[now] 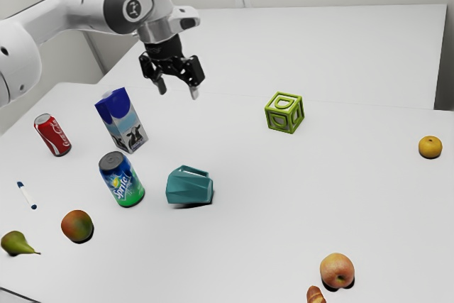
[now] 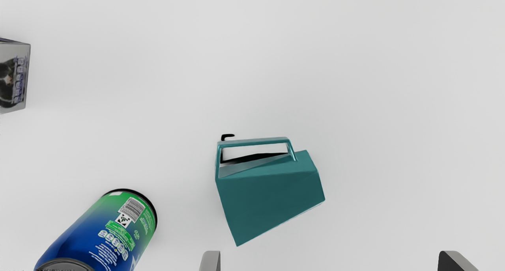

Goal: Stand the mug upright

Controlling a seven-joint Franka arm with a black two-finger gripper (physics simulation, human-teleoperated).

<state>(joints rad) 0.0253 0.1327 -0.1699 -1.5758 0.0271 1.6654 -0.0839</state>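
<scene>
1 teal mug (image 1: 189, 189) on side, inside hidden; Sprite can (image 1: 123, 181), milk carton (image 1: 122, 121) upright; fingers (image 1: 194, 92) apart.

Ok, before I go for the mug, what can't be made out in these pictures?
- Mug's side against the table: both views, hidden by its own body.
- Brown item near the apple: exterior view, partly cut off by the edge.
- Carton's remainder: wrist view, cut off by the edge.
- Any lettering on the pen: exterior view, too small.
</scene>
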